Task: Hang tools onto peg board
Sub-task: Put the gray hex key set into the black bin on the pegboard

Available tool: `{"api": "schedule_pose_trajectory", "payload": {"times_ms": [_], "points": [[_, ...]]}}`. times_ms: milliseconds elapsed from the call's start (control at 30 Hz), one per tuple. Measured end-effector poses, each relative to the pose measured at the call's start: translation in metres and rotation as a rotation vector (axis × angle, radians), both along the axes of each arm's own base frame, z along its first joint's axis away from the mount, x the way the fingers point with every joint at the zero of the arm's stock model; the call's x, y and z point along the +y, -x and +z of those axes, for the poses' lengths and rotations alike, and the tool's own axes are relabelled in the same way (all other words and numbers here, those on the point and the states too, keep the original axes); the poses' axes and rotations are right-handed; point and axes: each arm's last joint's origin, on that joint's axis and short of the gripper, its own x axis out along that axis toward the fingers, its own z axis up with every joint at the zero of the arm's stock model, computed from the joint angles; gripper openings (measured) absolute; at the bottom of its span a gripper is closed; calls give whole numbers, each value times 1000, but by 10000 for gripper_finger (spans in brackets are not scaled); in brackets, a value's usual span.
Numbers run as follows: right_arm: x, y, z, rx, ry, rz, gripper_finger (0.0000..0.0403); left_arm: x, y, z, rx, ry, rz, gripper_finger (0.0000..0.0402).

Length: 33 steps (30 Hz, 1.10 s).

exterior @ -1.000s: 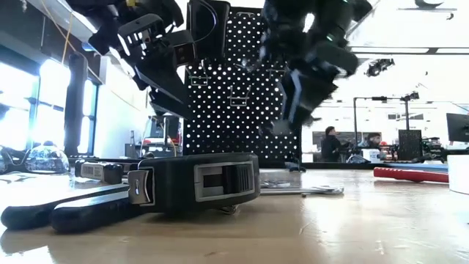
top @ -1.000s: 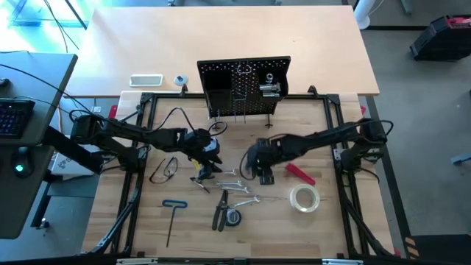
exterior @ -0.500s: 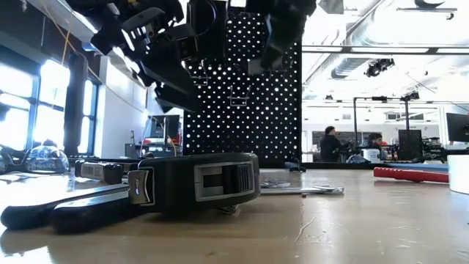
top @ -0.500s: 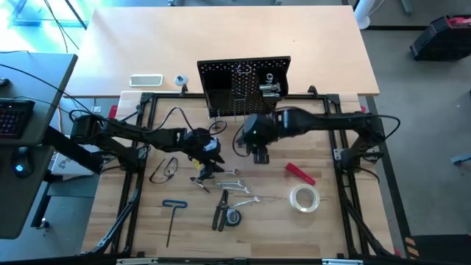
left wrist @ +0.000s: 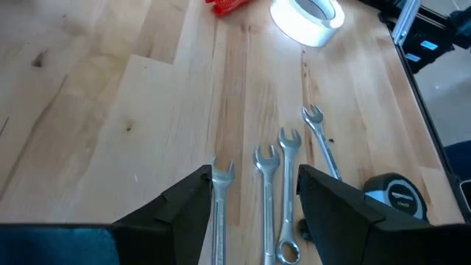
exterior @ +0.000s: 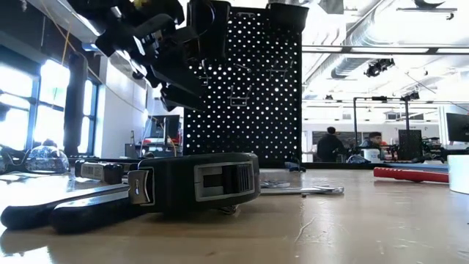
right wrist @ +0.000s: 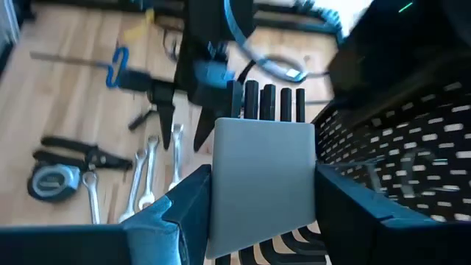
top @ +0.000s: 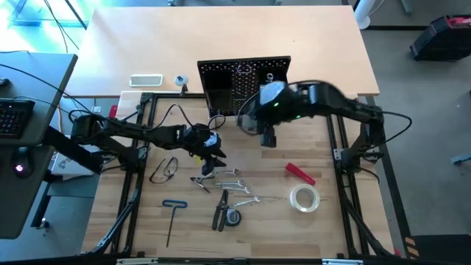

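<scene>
The right end effector (top: 268, 138) was clamped on a flat grey slab (right wrist: 261, 180) beside the peg board (top: 245, 87); it should ideally line up squarely with a hook before release. The left end effector (left wrist: 254, 210) hung open over the wrenches (left wrist: 280, 191) on the worktop (left wrist: 110, 96).

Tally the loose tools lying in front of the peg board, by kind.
Wrenches: 4
Pliers: 1
Tape measure: 1
Hex key: 1
Glasses: 1
Red tool: 1
Tape roll: 1
Other small tool: 1
Total: 11
</scene>
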Motion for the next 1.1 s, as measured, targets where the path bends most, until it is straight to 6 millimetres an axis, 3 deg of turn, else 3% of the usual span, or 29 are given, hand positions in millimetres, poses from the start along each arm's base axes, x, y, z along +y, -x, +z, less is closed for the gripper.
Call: {"api": "schedule_pose_trajectory", "payload": {"times_ms": [167,367,733,1100], "points": [[1,21,36,-86,1,-16,189,2,-1,1,-19,-3,5,193],[-6,38,55,-148,46,-92,189,7,-1,2,-21,-7,20,193],[-41,57,60,-170,12,-388,189,9,0,2,-21,-7,25,193],[-53,61,48,-81,-57,-449,189,12,0,2,-20,-8,36,193]]}}
